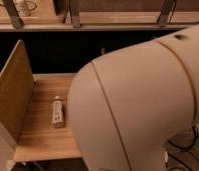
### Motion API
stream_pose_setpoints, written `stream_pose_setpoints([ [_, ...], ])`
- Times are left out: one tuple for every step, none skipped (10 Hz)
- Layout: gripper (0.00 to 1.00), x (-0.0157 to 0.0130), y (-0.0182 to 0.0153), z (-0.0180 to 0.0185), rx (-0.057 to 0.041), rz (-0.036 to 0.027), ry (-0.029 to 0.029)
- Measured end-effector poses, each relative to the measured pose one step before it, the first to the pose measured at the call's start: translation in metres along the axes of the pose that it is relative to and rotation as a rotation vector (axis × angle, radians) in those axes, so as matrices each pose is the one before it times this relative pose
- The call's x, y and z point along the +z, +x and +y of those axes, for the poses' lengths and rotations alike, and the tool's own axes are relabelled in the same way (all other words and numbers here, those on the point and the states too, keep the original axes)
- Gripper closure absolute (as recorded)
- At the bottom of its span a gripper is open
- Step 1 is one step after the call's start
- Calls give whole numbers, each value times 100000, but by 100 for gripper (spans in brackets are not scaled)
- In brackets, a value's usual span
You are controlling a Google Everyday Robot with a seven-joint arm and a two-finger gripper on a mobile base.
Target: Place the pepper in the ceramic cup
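Hiding tool: smooth rounded arm shell (143, 107)

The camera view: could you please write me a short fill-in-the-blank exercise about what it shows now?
1. In the picture, the robot's pale arm blocks the ___ part of the wooden table.
2. The bottle lies to the ___ of the arm.
3. The tool, the pepper and the ceramic cup are all ___ of view.
Missing words: right; left; out.
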Motion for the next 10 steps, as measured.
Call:
stream_pose_setpoints([
  [86,618,338,580,2649,-2268,-2880],
  [86,699,310,708,2529,-2268,-3212],
  [86,714,374,367,3643,-2840,-3257],
  [86,819,319,173,3412,-2553,-2936],
  [86,924,401,285,2346,-2088,-3449],
  [86,996,240,759,644,-1775,-4518],
  [86,855,18,831,546,-2793,-5823],
  [86,523,-106,323,745,-2606,-4564],
  [86,444,-154,98,1034,-3175,-5163],
  [86,417,-112,-113,246,-1846,-3332],
])
